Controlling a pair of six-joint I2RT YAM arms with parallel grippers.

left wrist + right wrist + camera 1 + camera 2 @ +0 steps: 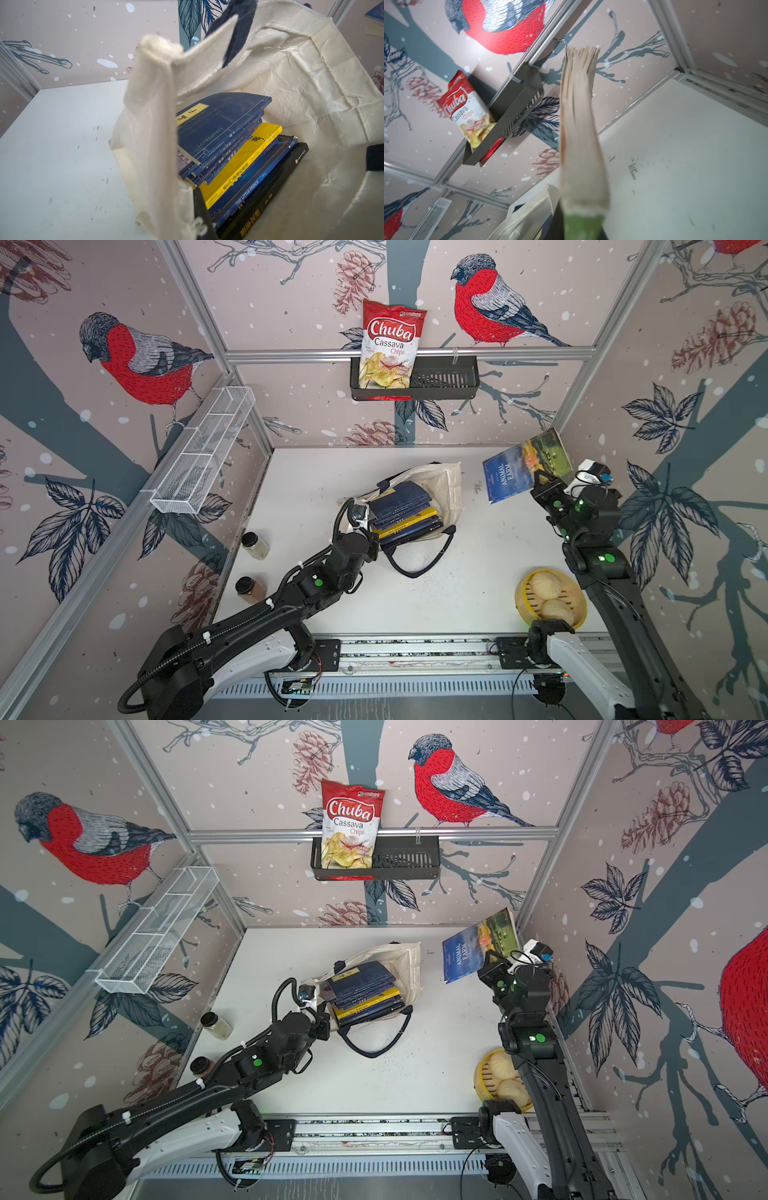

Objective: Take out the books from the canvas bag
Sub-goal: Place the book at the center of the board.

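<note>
Upper right in a top view, right tool (541,481) clamps a blue paperback (519,466); lay it flat on the white bench (478,585). Left tool (372,531) pinches the cream canvas bag (448,489).

White table (478,572): canvas bag (451,485) lies at the jaws of the left gripper (365,519), two jars (254,545) well apart outboard, steamer (521,597) of buns well behind the right gripper (540,481).
</note>
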